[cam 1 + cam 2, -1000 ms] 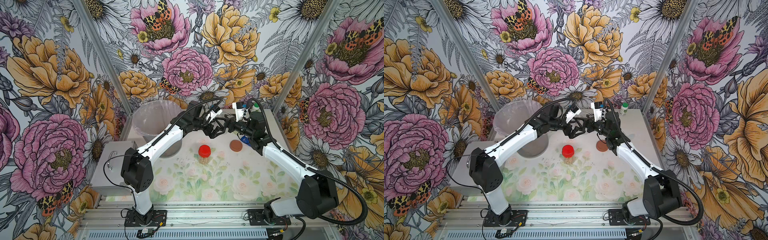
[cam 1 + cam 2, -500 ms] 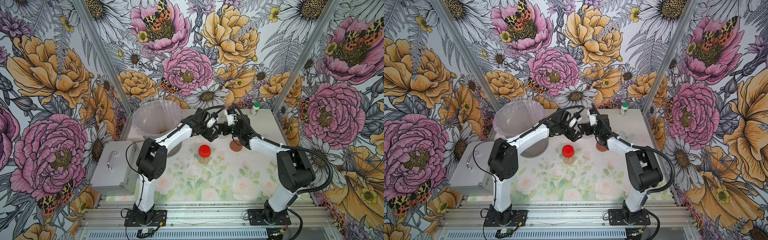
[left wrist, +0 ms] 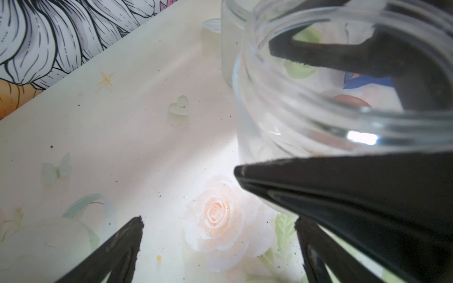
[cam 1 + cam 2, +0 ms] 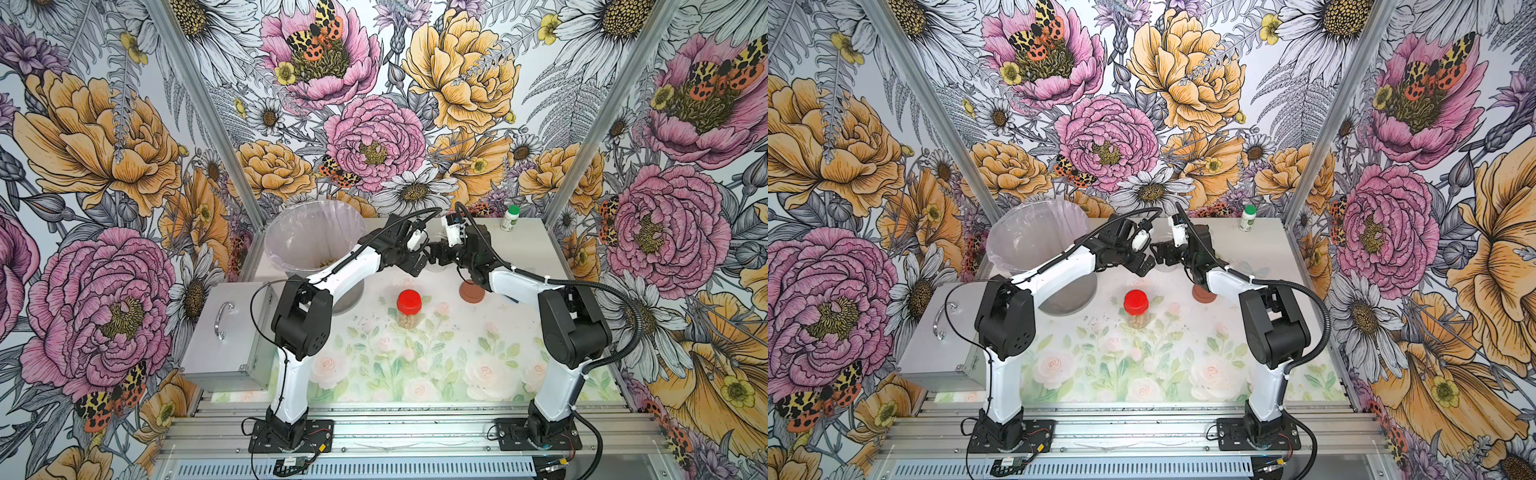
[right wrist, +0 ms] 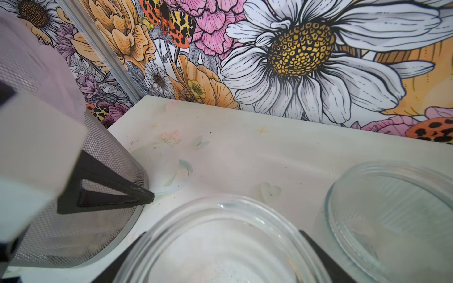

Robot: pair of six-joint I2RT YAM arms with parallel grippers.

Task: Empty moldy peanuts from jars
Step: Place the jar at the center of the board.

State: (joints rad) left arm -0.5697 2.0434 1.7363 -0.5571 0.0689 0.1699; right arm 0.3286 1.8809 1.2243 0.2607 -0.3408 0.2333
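No legible text, brand, number or sign in any view, label on the small white bottle [image 4: 508, 222] at the desk's [image 4: 528, 253] far right too small to read

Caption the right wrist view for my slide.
Right gripper holds an empty lidless clear glass jar beside a second empty jar.

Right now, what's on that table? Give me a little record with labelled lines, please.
Left pincer: open, holding nothing
Right pincer: gripping an empty open jar
Beside it: second empty jar, also lidless
Red-lidded jar: upright, closed, peanuts inside
Brown lid: loose on the table
Lined bucket: some peanuts at the bottom
White bottle with green cap: near the back wall
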